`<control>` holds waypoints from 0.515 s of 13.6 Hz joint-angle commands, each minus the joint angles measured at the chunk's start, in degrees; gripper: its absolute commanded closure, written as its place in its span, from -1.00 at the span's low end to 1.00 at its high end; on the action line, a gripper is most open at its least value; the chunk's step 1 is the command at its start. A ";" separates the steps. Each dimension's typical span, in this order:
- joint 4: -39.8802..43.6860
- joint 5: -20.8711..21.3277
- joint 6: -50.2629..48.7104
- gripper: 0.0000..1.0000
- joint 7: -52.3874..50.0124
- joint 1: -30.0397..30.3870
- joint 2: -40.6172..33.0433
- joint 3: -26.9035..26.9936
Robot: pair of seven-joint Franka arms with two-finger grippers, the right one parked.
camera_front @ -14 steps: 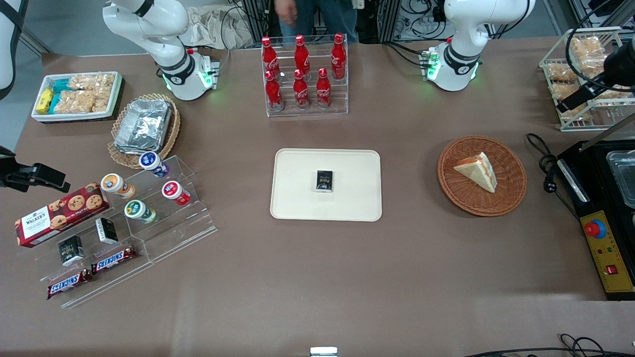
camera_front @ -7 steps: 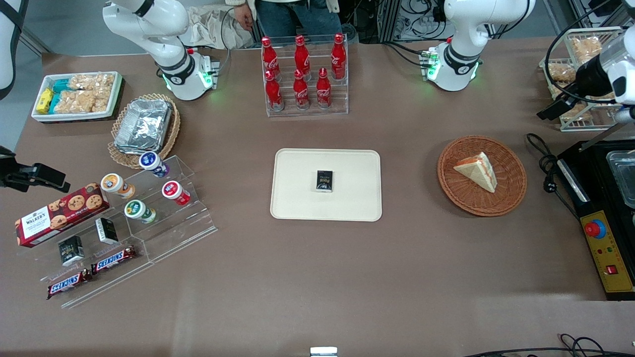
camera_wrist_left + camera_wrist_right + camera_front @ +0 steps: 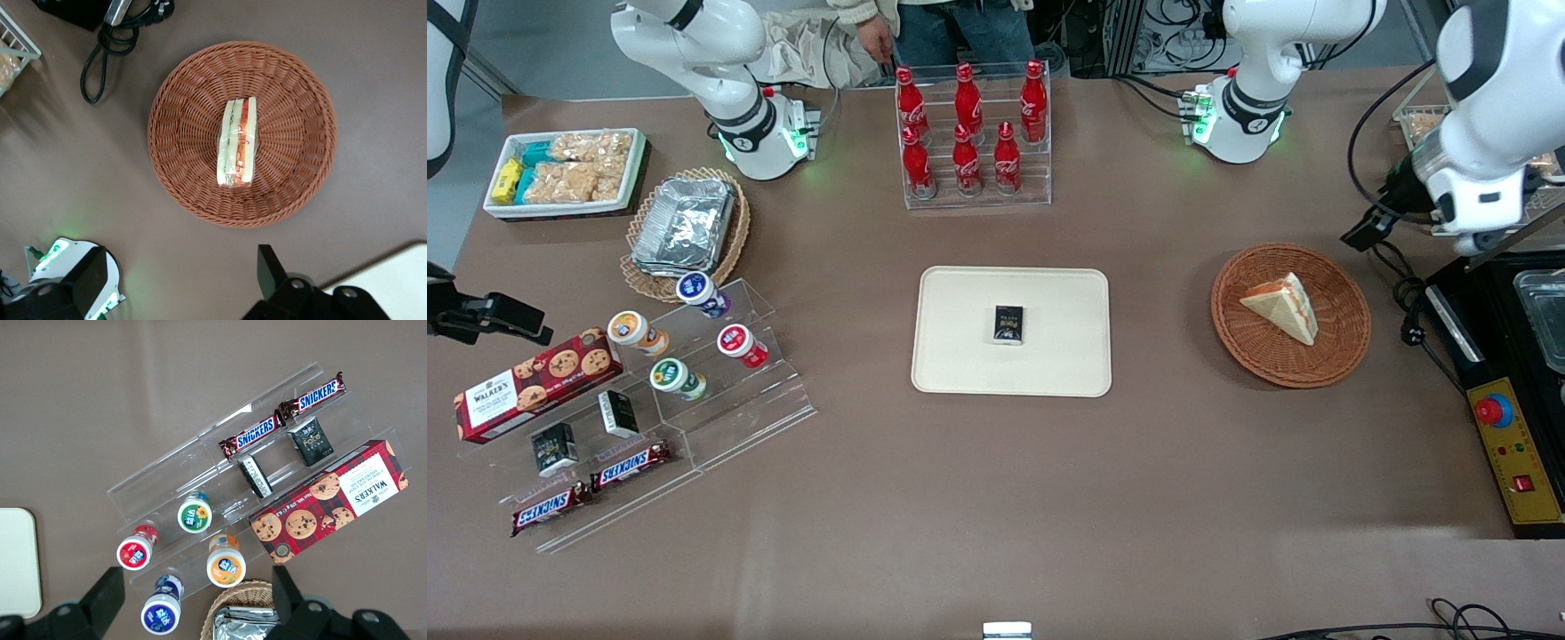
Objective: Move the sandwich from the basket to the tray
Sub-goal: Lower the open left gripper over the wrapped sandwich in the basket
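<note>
The sandwich [image 3: 1282, 307], a white bread wedge with red-orange filling, lies in the round reddish-brown basket [image 3: 1263, 364] toward the working arm's end of the table. The cream tray [image 3: 960, 356] sits mid-table with a small black box [image 3: 1008, 324] on it. My left gripper [image 3: 1368, 231] hangs high, beside the basket and farther from the front camera. In the left wrist view the sandwich [image 3: 237, 143] lies on edge in the basket [image 3: 293, 133], and a tray corner [image 3: 393, 273] shows. The gripper [image 3: 180, 280] is open and empty; one finger [image 3: 270, 267] shows clear of the basket rim.
A black machine with a red button [image 3: 1494, 411] and a coiled cable [image 3: 1405, 302] lie next to the basket. A rack of red bottles [image 3: 969, 133] stands farther from the camera than the tray. Acrylic steps with cups and bars [image 3: 694, 373] lie toward the parked arm's end.
My left arm has swung in from the table's edge toward the basket, its white wrist now large in the front view. The sandwich, basket and tray have not moved.
</note>
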 commanded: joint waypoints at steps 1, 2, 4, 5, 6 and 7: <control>-0.19 1.34 2.90 -1.00 -2.72 -0.19 3.58 0.10; -0.28 1.34 3.52 -1.00 -2.81 -0.10 4.63 0.10; -0.54 1.34 5.18 -1.00 -3.42 -0.01 6.83 0.10; -1.41 1.34 7.02 -1.00 -4.99 -0.01 7.97 0.10; -2.55 1.34 9.30 -1.00 -6.48 -0.01 8.85 0.10; -4.22 1.34 11.50 -1.00 -7.37 -0.01 9.47 0.10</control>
